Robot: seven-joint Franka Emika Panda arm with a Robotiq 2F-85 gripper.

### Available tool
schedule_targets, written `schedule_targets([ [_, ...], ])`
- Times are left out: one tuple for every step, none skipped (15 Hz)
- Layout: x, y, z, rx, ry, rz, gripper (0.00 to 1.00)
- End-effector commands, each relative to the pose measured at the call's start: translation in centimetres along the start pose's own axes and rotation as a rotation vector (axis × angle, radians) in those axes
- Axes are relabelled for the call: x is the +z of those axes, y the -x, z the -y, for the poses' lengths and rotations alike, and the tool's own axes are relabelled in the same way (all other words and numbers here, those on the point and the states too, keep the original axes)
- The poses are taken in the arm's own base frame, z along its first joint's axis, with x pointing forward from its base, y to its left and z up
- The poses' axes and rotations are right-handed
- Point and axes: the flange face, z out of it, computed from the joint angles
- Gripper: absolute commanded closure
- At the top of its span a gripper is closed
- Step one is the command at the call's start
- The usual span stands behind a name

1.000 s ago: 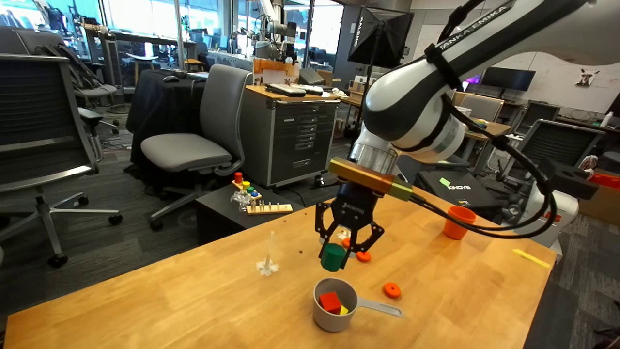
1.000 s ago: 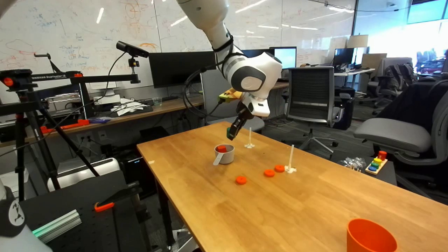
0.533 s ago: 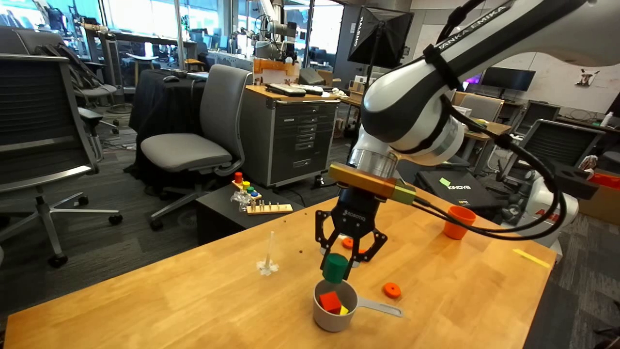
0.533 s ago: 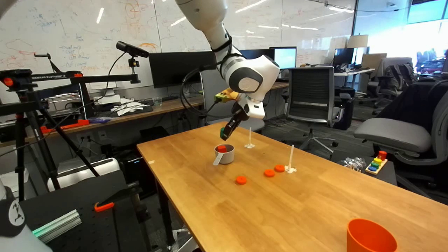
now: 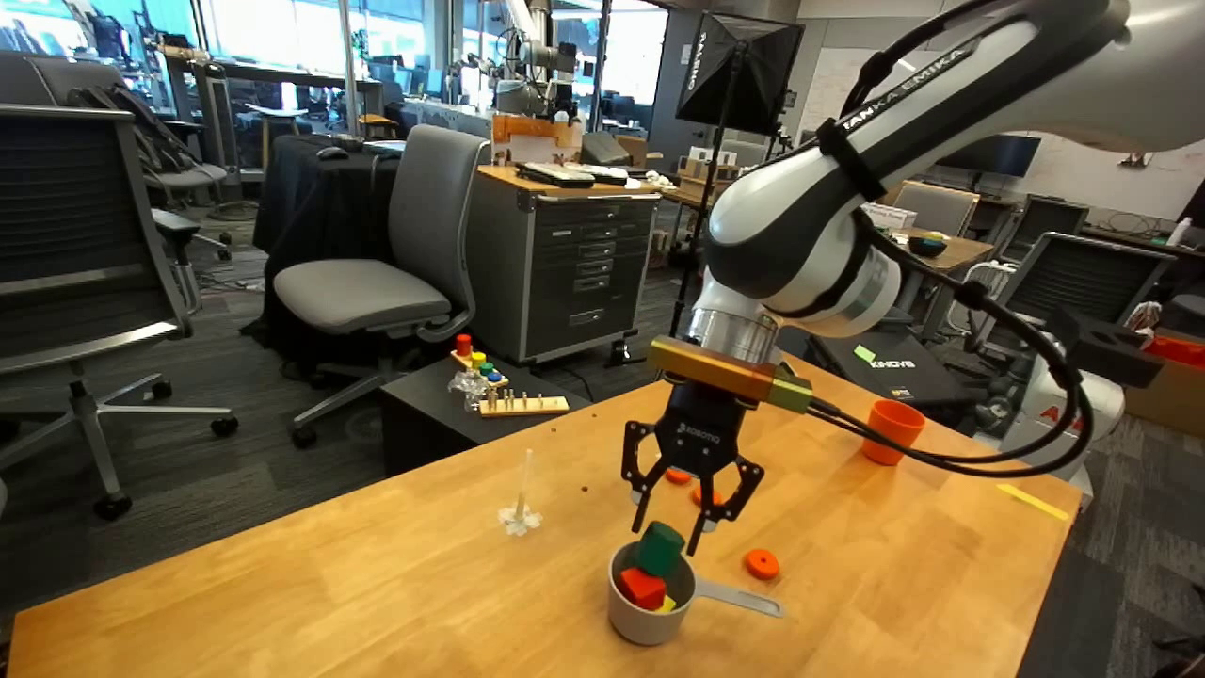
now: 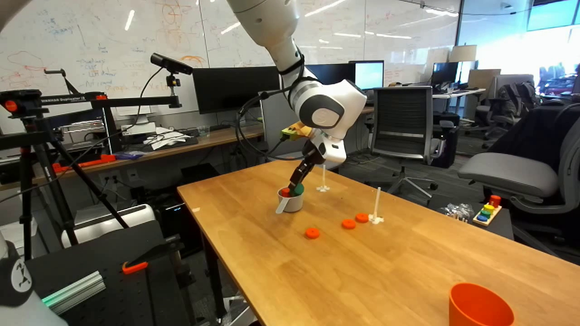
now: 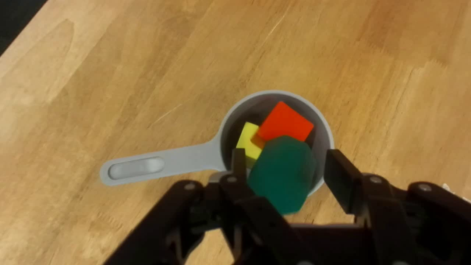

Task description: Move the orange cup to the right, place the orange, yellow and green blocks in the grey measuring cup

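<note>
The grey measuring cup (image 5: 644, 629) stands upright on the table, its handle (image 7: 158, 165) pointing left in the wrist view. Inside it lie the orange block (image 7: 285, 119), which looks red-orange, and the yellow block (image 7: 247, 141), partly covered. The green block (image 7: 282, 173) is tilted at the cup's mouth, its upper end above the rim (image 5: 661, 546); whether it is at rest I cannot tell. My gripper (image 5: 666, 541) is just above the cup, jaws apart on either side of the green block, with a clear gap at one finger (image 7: 340, 176). Away from these, the orange cup (image 5: 892, 431) stands upright.
Orange discs (image 5: 762, 564) lie on the table near the measuring cup. Two thin upright sticks (image 6: 377, 203) are fixed to the tabletop, one close behind the arm (image 6: 323, 176). A strip of yellow tape (image 5: 1033, 502) marks the table near its edge.
My gripper came down to the measuring cup with the green block, and its jaws spread. The green block has left the fingers and tipped into the cup's mouth.
</note>
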Motion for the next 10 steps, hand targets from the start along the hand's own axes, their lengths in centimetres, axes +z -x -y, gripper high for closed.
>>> schedule_targets([
  [-0.3, -0.3, -0.3, -0.009, 0.005, 0.011, 0.09],
  [-0.4, -0.4, -0.3, -0.006, 0.004, 0.010, 0.02],
  [-0.4, -0.4, -0.4, -0.006, 0.005, 0.011, 0.00],
  [-0.5, -0.4, -0.4, -0.009, 0.006, 0.008, 0.00],
  [-0.7, -0.4, -0.4, -0.018, 0.012, 0.006, 0.00],
  [-1.3, -0.6, -0.6, -0.032, 0.017, -0.031, 0.00],
  [-2.1, -1.0, -1.0, -0.043, 0.036, -0.039, 0.00],
  [-3.2, -1.7, -1.5, -0.027, 0.046, -0.061, 0.00],
  [-4.2, -2.3, -2.0, -0.013, 0.057, -0.071, 0.00],
  [-1.7, -2.2, -1.0, -0.014, 0.032, -0.054, 0.00],
])
